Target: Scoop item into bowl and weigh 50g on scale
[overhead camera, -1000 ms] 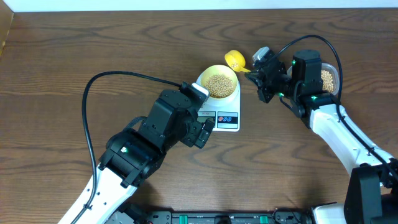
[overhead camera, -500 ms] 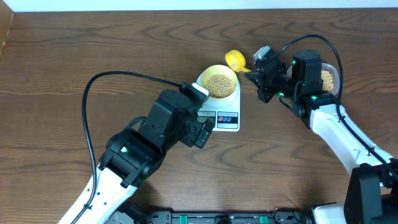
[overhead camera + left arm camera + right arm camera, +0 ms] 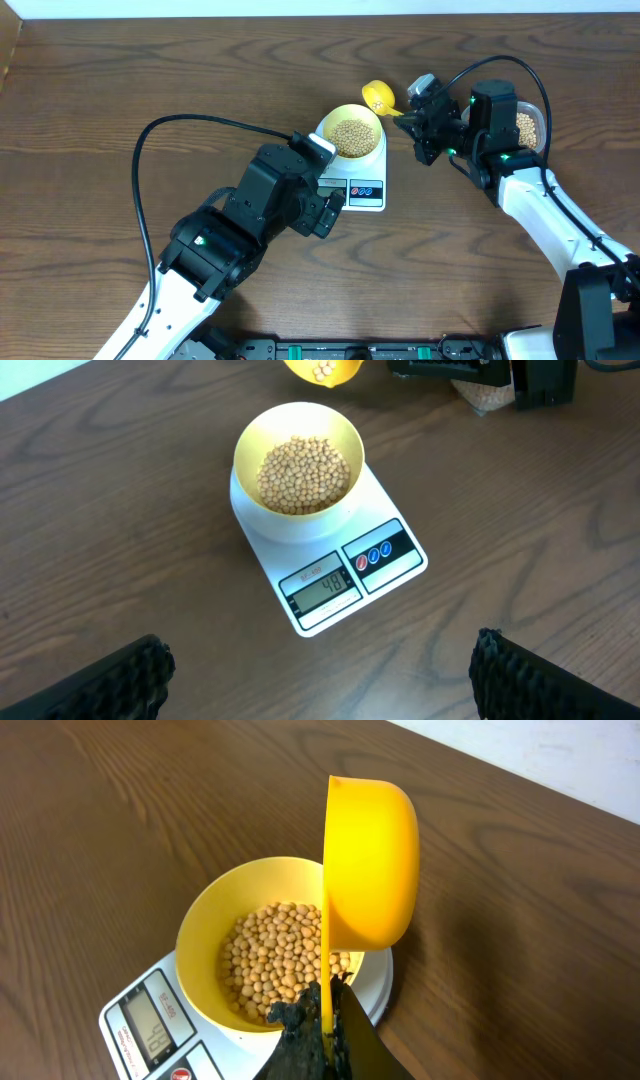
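Note:
The pale-yellow bowl (image 3: 355,133) stands on the white scale (image 3: 362,180) and holds many tan beans (image 3: 304,473). The scale's display (image 3: 322,588) reads 48. My right gripper (image 3: 328,1030) is shut on the handle of a bright yellow scoop (image 3: 368,865), tilted on its side just past the bowl's far right rim; a few beans show in the scoop in the left wrist view (image 3: 322,370). My left gripper (image 3: 320,675) is open and empty, near the scale's front. The bowl also shows in the right wrist view (image 3: 245,910).
A clear tub of beans (image 3: 525,128) stands at the right, behind the right arm. A black cable (image 3: 190,125) loops over the table left of the scale. Bare wood lies left and in front.

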### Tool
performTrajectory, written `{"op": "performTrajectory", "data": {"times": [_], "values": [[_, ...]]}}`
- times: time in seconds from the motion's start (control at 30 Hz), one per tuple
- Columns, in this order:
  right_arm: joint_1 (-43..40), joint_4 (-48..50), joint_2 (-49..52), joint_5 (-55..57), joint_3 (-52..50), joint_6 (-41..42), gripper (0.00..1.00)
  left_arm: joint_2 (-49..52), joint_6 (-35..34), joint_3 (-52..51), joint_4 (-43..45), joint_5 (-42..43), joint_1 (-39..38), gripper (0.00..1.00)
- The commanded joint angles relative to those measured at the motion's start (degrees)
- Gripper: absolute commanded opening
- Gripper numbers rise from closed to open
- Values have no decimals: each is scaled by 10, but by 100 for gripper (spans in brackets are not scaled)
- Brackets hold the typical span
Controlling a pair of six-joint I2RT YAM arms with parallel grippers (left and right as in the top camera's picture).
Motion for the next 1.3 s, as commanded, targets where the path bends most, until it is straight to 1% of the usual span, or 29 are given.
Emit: {"op": "performTrajectory", "data": {"times": [0.0,0.13,0.23,0.4,0.5,0.6,1.27], "values": [[-5,1,5,-8,0,7,1,3,10,0,-2,5,2,97],[-5,10,5,3,0,-27,1,3,10,0,-2,5,2,97],[-6,34,5,6,0,-33,1,3,10,0,-2,5,2,97],[-5,37,5,-57,0,-32,1,3,10,0,-2,5,2,97],[-6,32,5,-53,0,-37,1,3,10,0,-2,5,2,97],[-6,36,5,-51,0,-67,1,3,10,0,-2,5,2,97],[-6,32,5,-56,0,-57,1,3,10,0,-2,5,2,97]]}}
